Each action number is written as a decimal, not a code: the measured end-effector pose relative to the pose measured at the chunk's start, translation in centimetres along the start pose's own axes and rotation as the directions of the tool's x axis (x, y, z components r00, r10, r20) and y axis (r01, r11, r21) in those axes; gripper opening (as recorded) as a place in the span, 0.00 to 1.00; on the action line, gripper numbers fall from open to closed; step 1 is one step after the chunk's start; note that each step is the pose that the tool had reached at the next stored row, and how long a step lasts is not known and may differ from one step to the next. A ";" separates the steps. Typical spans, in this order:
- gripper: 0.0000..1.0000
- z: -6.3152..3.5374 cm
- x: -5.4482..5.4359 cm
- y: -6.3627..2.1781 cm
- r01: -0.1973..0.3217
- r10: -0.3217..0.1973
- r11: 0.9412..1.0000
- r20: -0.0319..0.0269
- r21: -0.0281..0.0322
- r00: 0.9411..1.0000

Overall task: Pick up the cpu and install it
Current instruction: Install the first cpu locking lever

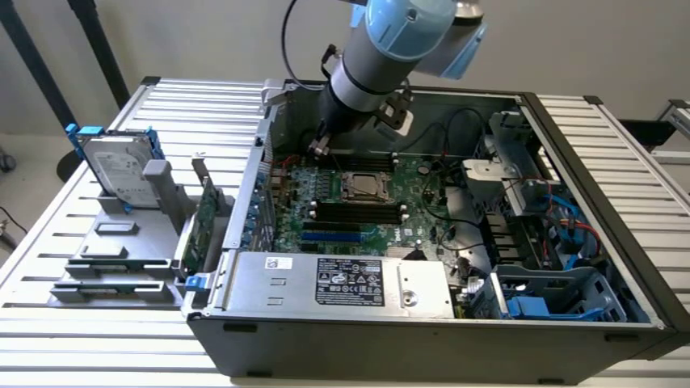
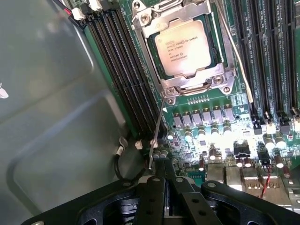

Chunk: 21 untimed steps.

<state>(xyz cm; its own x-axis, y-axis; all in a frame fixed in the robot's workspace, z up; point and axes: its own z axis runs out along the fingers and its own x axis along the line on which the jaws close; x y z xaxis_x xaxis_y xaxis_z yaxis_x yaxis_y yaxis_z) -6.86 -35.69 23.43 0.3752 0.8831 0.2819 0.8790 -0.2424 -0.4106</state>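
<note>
The cpu [image 1: 363,186] is a small square chip with a dull silver top, lying flat in its socket frame on the green motherboard inside the open computer case. The wrist view looks down on the cpu [image 2: 183,47], which is printed with small text. My gripper [image 1: 319,147] hangs over the board towards the case's back wall, apart from the chip. In the wrist view the gripper [image 2: 163,164] has its black fingers [image 2: 154,187] pressed together with nothing between them. The socket's thin metal lever [image 2: 157,126] slants from the socket's corner to just beside the fingertips.
Black memory slots [image 2: 126,70] run beside the socket, next to the grey case wall [image 2: 47,117]. A power supply [image 1: 334,283] fills the case front, with drive bays and cables on the exterior view's right. Outside, a hard drive with blue rails [image 1: 116,166] and a green card [image 1: 199,222] stand in a grey rack.
</note>
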 end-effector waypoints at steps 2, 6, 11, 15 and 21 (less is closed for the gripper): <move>0.11 0.08 -0.1 -0.25 -0.001 0.001 1.000 0.000 0.001 1.000; 0.11 0.11 -0.2 -0.51 -0.014 0.014 1.000 -0.008 -0.003 1.000; 0.11 -0.08 -0.1 -0.66 -0.055 0.054 0.998 -0.028 -0.016 0.998; 0.11 -0.27 -0.1 -0.79 -0.085 0.083 0.996 -0.042 -0.024 0.996; 0.11 -0.57 0.0 -0.98 -0.125 0.122 0.992 -0.063 -0.037 0.991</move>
<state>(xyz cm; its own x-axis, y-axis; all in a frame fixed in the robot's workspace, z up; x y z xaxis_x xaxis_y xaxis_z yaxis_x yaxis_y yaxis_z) -7.55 -35.69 24.33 0.4975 0.8197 0.2838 0.8356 -0.3650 -0.4105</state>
